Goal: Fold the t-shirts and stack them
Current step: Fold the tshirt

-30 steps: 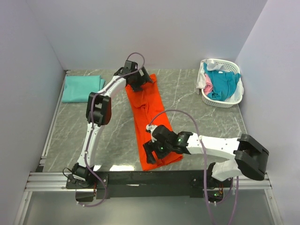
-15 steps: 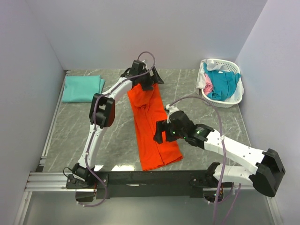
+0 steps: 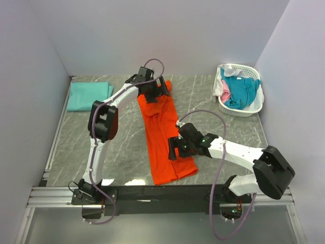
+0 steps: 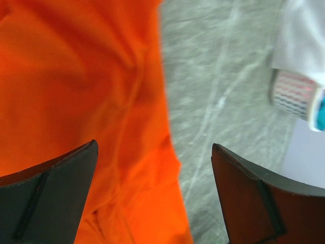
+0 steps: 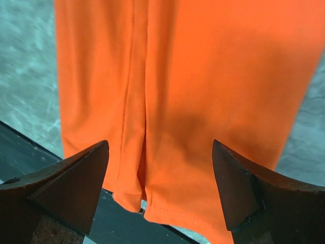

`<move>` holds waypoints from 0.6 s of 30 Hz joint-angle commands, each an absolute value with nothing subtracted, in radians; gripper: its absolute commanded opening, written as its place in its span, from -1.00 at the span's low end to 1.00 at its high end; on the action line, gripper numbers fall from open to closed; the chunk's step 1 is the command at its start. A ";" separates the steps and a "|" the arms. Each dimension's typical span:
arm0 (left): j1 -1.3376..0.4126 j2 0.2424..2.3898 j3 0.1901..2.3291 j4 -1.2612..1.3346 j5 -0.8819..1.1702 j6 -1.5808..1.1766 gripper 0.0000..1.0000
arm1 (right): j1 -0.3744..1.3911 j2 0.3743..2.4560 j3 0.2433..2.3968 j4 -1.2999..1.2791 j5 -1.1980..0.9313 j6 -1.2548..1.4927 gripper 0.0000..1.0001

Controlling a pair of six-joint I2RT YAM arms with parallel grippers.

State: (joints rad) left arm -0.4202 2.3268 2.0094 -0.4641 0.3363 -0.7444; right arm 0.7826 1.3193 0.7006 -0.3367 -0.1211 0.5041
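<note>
A bright orange t-shirt (image 3: pixel 163 136) lies folded into a long narrow strip down the middle of the table, its hem (image 5: pixel 203 213) near the front rail. My left gripper (image 3: pixel 154 93) hovers open over the shirt's far end, with the orange cloth edge (image 4: pixel 101 101) below its jaws and nothing held. Above the strip's lower half my right gripper (image 3: pixel 173 150) also stands open and empty, its fingers (image 5: pixel 76 178) spread wide over the cloth. A folded mint-green t-shirt (image 3: pixel 89 96) rests at the far left. Teal, pink and white t-shirts (image 3: pixel 239 87) fill the basket.
The white slotted basket (image 3: pixel 244 110) stands at the back right; its side (image 4: pixel 297 94) shows in the left wrist view. The black front rail (image 3: pixel 152 193) runs along the near edge, and grey walls close in the left, back and right.
My right gripper moved from the hem end towards the middle of the orange strip and its jaws widened slightly. The left gripper swung right, then came back a little over the far end.
</note>
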 commanded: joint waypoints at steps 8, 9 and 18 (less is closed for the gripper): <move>-0.408 2.462 2.118 -0.609 0.271 -0.752 0.99 | 0.831 1.397 0.608 -0.163 -0.314 0.557 0.77; -0.408 2.491 2.134 -0.624 0.278 -0.750 0.99 | 0.844 1.407 0.591 -0.149 -0.334 0.561 0.76; -0.397 2.599 2.240 -0.620 0.316 -0.756 0.99 | 0.968 1.430 0.661 -0.184 -0.261 0.594 0.77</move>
State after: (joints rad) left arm -0.4042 2.5267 2.2330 -0.6109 0.3256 -0.7612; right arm 0.9588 1.4174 0.6331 -0.1135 -0.3061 0.5758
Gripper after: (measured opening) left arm 0.994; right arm 0.882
